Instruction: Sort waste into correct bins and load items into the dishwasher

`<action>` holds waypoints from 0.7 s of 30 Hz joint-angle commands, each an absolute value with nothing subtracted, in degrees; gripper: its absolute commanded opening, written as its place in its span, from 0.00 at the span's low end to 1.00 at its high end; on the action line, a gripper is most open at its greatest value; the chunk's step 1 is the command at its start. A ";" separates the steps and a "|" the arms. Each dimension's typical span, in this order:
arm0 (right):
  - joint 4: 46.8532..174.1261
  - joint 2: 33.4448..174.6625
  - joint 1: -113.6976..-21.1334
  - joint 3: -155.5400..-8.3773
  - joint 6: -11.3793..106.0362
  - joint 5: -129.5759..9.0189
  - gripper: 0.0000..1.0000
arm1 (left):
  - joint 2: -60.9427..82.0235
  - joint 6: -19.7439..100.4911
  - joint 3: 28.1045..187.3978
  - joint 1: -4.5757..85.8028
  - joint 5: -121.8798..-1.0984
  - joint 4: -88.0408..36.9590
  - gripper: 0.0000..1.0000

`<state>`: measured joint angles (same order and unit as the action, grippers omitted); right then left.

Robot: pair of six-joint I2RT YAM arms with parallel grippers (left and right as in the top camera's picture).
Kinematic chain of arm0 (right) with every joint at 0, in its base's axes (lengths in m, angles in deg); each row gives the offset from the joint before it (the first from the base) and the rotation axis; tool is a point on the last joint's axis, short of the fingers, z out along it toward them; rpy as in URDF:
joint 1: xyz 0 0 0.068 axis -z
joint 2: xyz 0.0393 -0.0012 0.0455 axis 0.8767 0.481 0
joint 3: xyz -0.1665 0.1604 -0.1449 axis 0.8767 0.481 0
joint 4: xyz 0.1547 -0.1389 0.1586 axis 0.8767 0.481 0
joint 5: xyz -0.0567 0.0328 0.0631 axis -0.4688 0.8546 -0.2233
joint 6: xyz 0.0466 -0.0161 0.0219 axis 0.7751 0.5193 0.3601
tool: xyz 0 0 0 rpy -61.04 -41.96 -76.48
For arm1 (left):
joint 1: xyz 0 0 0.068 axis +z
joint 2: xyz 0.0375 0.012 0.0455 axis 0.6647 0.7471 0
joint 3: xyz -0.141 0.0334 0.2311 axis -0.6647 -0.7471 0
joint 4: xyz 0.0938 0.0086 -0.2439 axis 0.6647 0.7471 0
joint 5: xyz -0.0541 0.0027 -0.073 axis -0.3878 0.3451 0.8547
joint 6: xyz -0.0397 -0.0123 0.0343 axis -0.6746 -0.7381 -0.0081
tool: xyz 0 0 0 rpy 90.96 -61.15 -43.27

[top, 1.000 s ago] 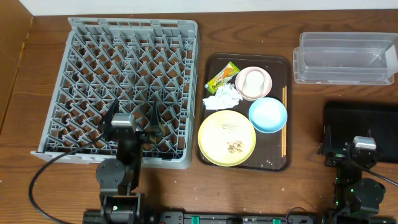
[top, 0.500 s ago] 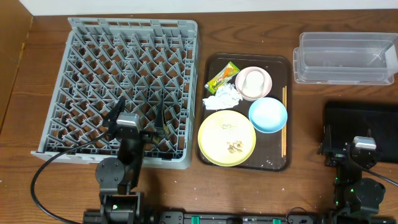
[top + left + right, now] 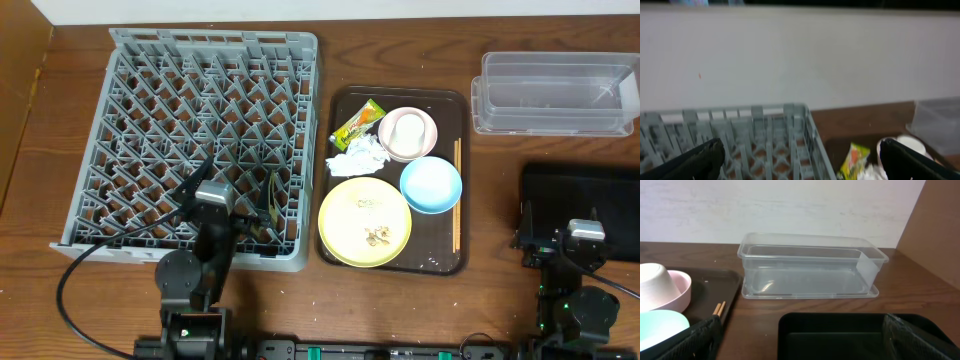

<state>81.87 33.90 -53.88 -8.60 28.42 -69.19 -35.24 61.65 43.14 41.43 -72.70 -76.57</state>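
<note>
Wood table (image 3: 480, 300): dish rack (image 3: 200, 100) bare; tissue (image 3: 358, 155), wrapper (image 3: 357, 123), plate (image 3: 345, 215) all on brown tray (image 3: 430, 242), nothing sorted. Left gripper (image 3: 237, 182), right gripper (image 3: 802, 345) spread wide, holding nothing.

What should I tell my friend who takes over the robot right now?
Left gripper: open, holding nothing, above the front of the dish rack.
Right gripper: open, holding nothing, by the black tray.
On the brown tray: wrapper, tissue, white cup sitting in the pink bowl, blue bowl, yellow plate with crumbs, chopsticks along the right edge.
Clear tub: nothing in it.
Done: nothing sorted or loaded yet.
Left: waste into the bins, dishes and chopsticks into the rack.
</note>
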 commanded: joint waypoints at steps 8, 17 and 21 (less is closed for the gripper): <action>81.96 33.66 -54.14 -8.38 28.88 -68.94 0.99 | -35.44 58.70 44.83 41.26 -71.57 -72.39 1.00; 81.96 33.66 -54.14 -8.38 28.88 -68.94 0.99 | -35.44 54.66 44.83 41.32 -72.26 -90.73 1.00; 81.96 33.66 -54.14 -8.38 28.88 -68.94 0.99 | -35.46 54.66 44.83 41.48 -78.54 -96.30 1.00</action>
<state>81.87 33.90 -53.88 -8.60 28.42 -69.19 -35.24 55.42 43.67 41.43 -74.04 -94.49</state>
